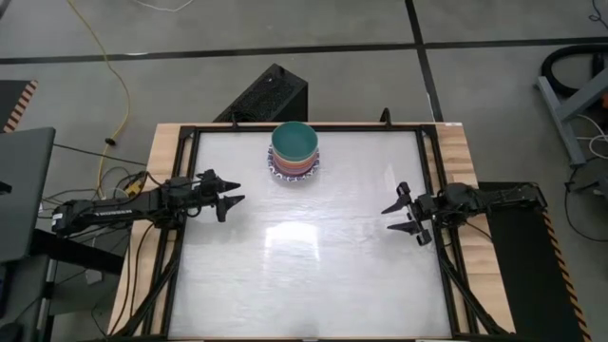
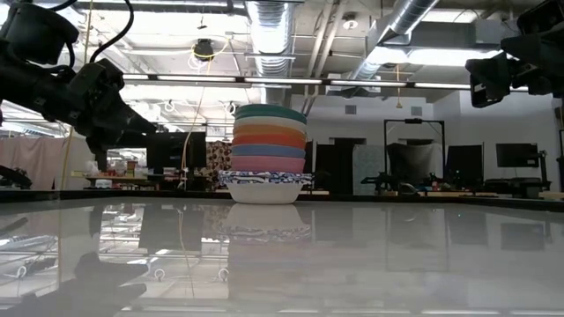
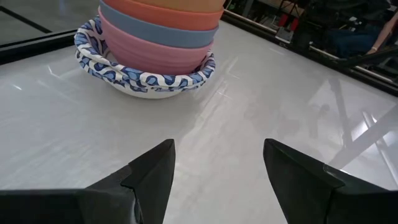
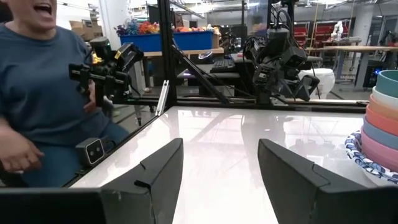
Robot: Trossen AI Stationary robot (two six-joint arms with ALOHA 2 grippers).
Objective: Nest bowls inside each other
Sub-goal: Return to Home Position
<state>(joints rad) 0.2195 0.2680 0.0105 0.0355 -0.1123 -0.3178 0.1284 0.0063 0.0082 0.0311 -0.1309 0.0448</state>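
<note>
The bowls [image 1: 295,152] stand nested in one stack near the table's far edge, at its middle. A teal bowl is on top; orange, blue and pink ones [image 2: 269,145] sit below it, inside white bowls with blue patterned rims [image 3: 146,79] that rest on the table. My left gripper [image 1: 231,195] hangs open at the table's left side, its fingers apart in the left wrist view [image 3: 217,180], pointing toward the stack. My right gripper [image 1: 397,217] hangs open at the right side [image 4: 221,180]. Neither touches anything.
The glossy white tabletop [image 1: 313,266] lies bare between and in front of the arms. A black frame [image 1: 432,142] rims the table. A person in a blue shirt [image 4: 37,93] sits beyond the table's left side, seen in the right wrist view.
</note>
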